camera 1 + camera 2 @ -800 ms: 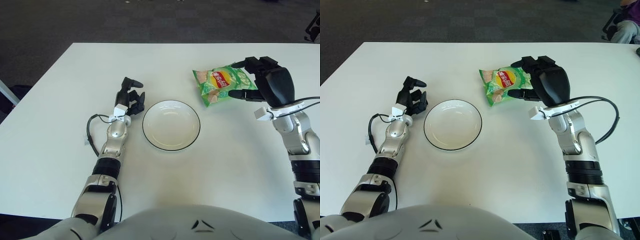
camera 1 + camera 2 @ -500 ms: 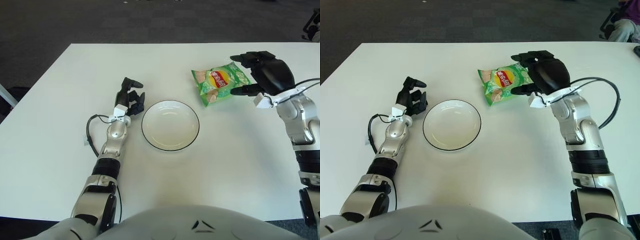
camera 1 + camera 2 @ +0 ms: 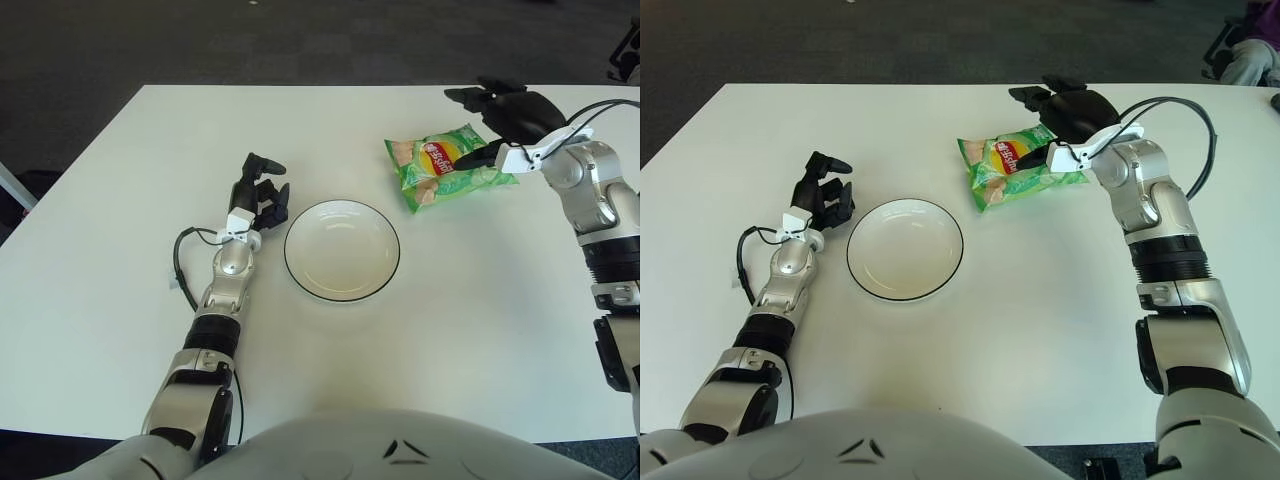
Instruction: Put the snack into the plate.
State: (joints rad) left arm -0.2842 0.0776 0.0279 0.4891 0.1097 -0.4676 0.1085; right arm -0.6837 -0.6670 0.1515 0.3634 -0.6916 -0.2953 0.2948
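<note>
Left eye view, upper right: my right hand (image 3: pixel 492 115), fingers spread, hovers at the snack bag (image 3: pixel 444 165) lying on the surface (image 3: pixel 120 180), right of the plate (image 3: pixel 342 250). My left hand (image 3: pixel 260 195) sits curled left of the plate.

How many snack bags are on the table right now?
1. The chip bag lies on the table, right of the plate. The right hand is over its right end, fingers spread. The left hand shows left of the plate.

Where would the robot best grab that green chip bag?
Probably by its right edge, from the right. The snack bag lies flat on the table, puffy in the middle, and the right hand hovers open at that end. The left hand idles beside the plate.
</note>
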